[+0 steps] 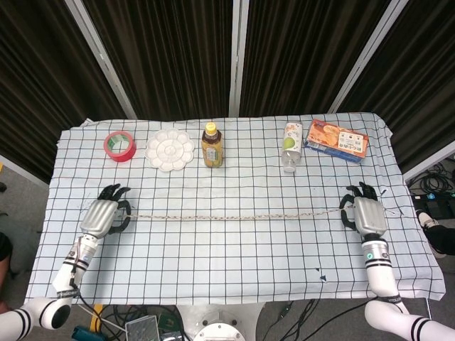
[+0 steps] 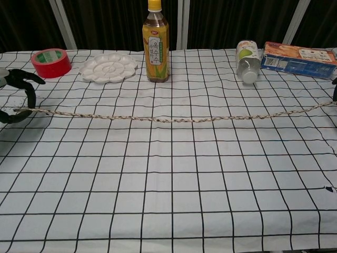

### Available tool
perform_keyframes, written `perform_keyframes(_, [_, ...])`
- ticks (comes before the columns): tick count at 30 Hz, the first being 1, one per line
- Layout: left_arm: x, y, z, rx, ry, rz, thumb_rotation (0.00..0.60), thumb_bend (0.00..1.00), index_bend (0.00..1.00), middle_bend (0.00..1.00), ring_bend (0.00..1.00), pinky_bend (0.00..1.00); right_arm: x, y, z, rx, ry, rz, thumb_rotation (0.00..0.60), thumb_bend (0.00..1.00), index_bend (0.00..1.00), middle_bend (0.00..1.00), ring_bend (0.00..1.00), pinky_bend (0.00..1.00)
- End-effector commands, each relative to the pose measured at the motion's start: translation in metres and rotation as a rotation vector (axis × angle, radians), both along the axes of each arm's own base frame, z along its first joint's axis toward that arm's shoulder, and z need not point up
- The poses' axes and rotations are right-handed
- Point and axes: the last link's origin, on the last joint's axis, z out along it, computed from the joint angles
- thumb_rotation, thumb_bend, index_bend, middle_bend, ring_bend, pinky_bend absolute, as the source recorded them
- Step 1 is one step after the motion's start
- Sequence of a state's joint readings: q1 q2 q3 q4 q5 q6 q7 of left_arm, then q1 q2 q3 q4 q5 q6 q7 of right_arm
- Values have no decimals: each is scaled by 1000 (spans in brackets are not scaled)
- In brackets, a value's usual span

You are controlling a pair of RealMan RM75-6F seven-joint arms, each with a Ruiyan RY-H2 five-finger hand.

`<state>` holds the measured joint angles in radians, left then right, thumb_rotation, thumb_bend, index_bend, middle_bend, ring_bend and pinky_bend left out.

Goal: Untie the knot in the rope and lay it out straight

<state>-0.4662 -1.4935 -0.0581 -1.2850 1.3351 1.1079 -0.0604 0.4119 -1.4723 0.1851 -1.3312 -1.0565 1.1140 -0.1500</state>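
Observation:
The braided rope (image 1: 234, 217) (image 2: 174, 119) lies stretched nearly straight across the checked tablecloth, with no knot showing along it. My left hand (image 1: 102, 216) (image 2: 15, 97) holds the rope's left end, fingers curled around it near the table's left edge. My right hand (image 1: 366, 212) grips the right end near the right edge; in the chest view only a sliver of that hand shows at the frame border.
Along the back stand a red tape roll (image 1: 119, 145), a white palette dish (image 1: 170, 149), a tea bottle (image 1: 212, 145), a lying clear bottle (image 1: 291, 145) and an orange snack box (image 1: 336, 139). The checked table (image 1: 227, 263) spreads in front of the rope.

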Motion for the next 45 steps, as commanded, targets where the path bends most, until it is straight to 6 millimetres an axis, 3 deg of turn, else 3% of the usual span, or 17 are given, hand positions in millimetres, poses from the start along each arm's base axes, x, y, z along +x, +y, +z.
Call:
perform_keyframes(1, [-3, 0, -1, -6, 2, 6, 600, 420, 590, 123, 0, 0, -3, 0, -4, 9, 1, -10, 600, 522, 624, 182, 0, 0])
perform_keyframes(14, [-9, 1, -8, -19, -3, 19, 600, 418, 583, 123, 0, 0, -8, 0, -21, 32, -6, -18, 600, 522, 591, 170, 0, 0])
perform_keyframes(18, [-10, 0, -10, -29, 1, 22, 600, 415, 544, 123, 0, 0, -10, 2, -25, 42, -6, -20, 600, 505, 504, 151, 0, 0])
perform_keyframes(23, [-10, 0, -11, -39, 2, 28, 600, 378, 422, 118, 0, 0, -10, 6, -26, 51, -10, -22, 600, 350, 330, 114, 0, 0])
perform_keyframes(31, [-7, -2, -7, -29, -7, 29, 600, 262, 296, 102, 0, 0, -5, 8, -17, 13, -35, -9, 600, 153, 238, 95, 0, 0])
perform_keyframes(35, [-1, -3, 16, 39, -53, 12, 600, 218, 248, 87, 0, 0, 1, 11, 3, -46, -56, 21, 600, 130, 219, 91, 0, 0])
perform_keyframes(39, [-1, -8, 54, 134, -44, 1, 600, 207, 248, 88, 0, 0, 6, 20, 34, -90, -59, 65, 600, 168, 211, 105, 0, 0])
perform_keyframes(45, [-15, -37, 112, 287, 40, 23, 600, 187, 272, 88, 0, 0, 10, 50, 83, -157, -48, 153, 600, 204, 207, 126, 0, 0])
